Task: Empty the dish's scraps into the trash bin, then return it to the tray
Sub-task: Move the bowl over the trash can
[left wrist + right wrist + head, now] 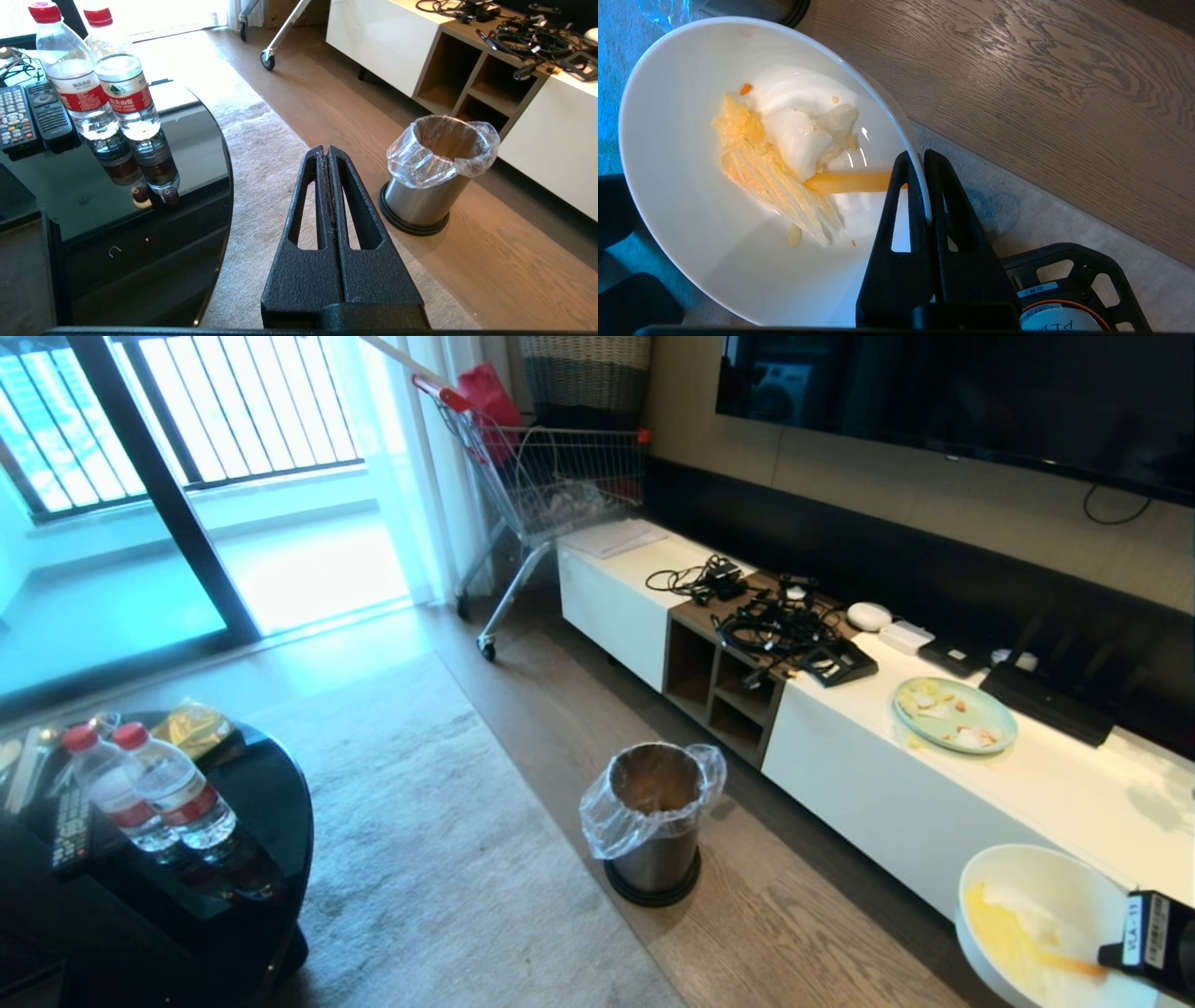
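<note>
Holding one dish [691, 210] by its rim, right end effector [920, 158] clamped.

Two water bottles [154, 793] with red caps stand side by side on a round black glass table [271, 803], with remote controls [30, 116] lying just beside them. A shopping cart [551, 476] sits over by the window. Along the wall there's a long white TV cabinet [840, 784] with a messy tangle of cables [775, 625] on top, plus a pale green plate [954, 714] with some food bits on it. A beige rug [420, 821] covers part of the wood floor.
</note>
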`<state>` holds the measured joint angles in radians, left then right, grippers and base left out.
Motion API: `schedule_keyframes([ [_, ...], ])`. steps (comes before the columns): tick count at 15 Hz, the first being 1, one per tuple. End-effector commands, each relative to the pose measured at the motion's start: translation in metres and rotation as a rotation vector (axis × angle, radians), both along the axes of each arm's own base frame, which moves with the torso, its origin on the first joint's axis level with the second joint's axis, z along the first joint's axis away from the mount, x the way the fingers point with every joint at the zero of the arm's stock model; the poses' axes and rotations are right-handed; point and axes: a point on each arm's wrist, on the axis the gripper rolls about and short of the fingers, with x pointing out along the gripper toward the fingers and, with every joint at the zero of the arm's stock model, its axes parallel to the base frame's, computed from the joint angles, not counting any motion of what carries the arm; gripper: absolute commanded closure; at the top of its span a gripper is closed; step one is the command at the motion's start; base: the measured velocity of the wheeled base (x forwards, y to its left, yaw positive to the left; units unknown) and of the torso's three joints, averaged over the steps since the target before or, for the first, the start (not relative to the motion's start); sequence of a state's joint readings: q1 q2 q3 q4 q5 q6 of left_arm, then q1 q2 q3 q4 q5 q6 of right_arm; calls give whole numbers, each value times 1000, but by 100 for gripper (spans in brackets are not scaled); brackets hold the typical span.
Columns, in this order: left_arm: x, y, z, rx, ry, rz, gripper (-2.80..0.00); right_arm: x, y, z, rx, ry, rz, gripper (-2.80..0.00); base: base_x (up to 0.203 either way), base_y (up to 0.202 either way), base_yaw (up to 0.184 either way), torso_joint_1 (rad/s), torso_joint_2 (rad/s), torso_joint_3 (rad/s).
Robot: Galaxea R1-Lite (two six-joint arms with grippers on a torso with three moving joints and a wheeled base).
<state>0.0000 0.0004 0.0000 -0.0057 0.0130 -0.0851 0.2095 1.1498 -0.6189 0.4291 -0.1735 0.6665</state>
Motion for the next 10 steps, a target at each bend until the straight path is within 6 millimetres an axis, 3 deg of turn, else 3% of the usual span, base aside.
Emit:
schedule_keyframes([
  [1, 0, 0, 0, -1, -1, 1, 0, 4, 2, -1, 1, 1, 1, 0, 0, 0, 0, 0, 0, 0],
  [7, 0, 0, 0, -1, -1, 1, 0, 8, 2, 4, -17, -21, -6, 0, 0, 0, 0, 0, 0, 0],
  [10, 0, 0, 0, -1, -1, 1, 0, 9, 3, 6, -16, -27, -5, 0, 0, 0, 0, 1, 3, -121],
])
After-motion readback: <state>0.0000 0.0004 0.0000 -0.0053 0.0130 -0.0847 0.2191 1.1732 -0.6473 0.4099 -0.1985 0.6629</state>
